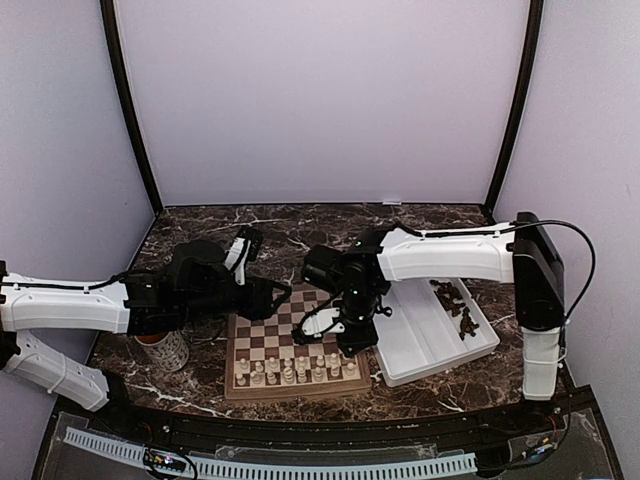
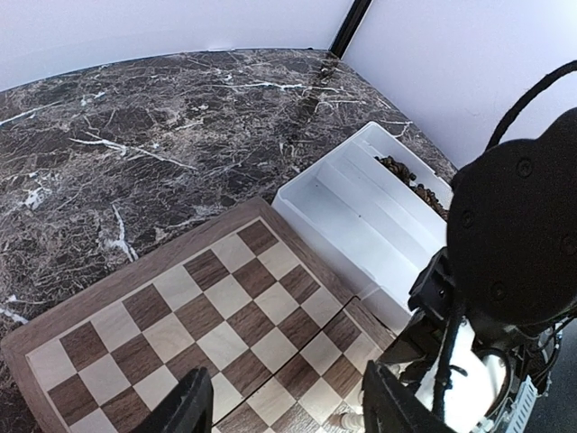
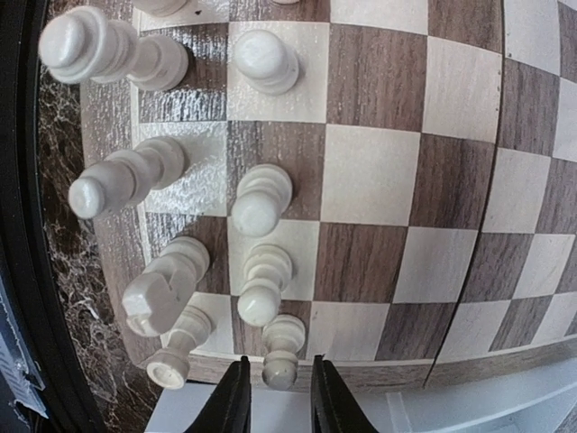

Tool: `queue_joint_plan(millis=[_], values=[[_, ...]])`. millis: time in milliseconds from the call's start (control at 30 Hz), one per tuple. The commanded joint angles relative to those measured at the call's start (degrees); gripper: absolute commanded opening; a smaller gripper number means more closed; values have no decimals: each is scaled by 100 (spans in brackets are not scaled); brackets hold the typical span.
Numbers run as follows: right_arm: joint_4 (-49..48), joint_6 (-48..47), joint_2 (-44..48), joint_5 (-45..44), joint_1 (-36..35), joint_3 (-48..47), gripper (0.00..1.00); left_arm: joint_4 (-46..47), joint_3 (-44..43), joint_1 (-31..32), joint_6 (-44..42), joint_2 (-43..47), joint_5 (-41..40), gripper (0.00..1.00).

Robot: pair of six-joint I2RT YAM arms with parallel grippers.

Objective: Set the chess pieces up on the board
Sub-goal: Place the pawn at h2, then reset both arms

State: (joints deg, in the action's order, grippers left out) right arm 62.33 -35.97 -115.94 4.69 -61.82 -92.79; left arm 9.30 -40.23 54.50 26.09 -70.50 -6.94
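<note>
The left arm is reaching in from the left side, past a small cup [image 1: 165,350] on the table. The left gripper [image 2: 287,410] is hovering over the far edge of the board [image 2: 207,307], left of centre, with its fingers spread wide and nothing between them. It is not taking part in the placing for now.

The board is lying flat at the near middle of the table. The cream pieces [image 1: 290,372] are standing in two rows along its near edge, while the squares farther back are showing bare.

Toward the right end of those rows, the right gripper [image 3: 280,379] is hanging over a cream pawn [image 3: 281,354] on the last file of the second row, next to the board's right edge. Its jaws are standing a little apart on either side of the pawn's head, with a sliver of gap on each side, so it appears not to be clamping. The pawn is standing upright, its long axis vertical and its head pointing up into the jaws.

The step in hand looks like finishing the cream pawn row. The next move probably calls for a straight lift clear of the pawn without brushing it or its neighbours, then a trip right.

The white tray [image 1: 420,345] is sitting just beside the board, and the dark pieces [image 1: 455,303] are lying heaped in its far compartment, too small to tell which way each points.
</note>
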Motion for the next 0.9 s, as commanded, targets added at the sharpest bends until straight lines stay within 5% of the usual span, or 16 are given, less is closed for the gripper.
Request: queue_joint_plan(millis=[0,167,200,233,433,567,867], values=[[319,-188,653,-85,85,-246,29,-268,-151,-54,-222,165,-152,58],[333,-264,1272,-131,501,-370,42,-787,-479,-252,-471,355,-402,64],[252,-248,1414,-205,610,-354,86,-998,-531,-330,-569,385,-549,66],[109,-173,1601,-307,735,-318,97,-1122,-653,-367,-635,440,-631,69],[-2116,1061,3164,-1374,2119,481,98,-2207,-1302,-709,-1164,653,-1656,87],[-3767,1500,3545,-3342,3417,1535,98,-2522,-1582,-996,-1309,702,-2135,98],[-4210,2194,4859,-2030,4034,2940,99,-2634,-1969,-1277,-1382,521,-2168,99]])
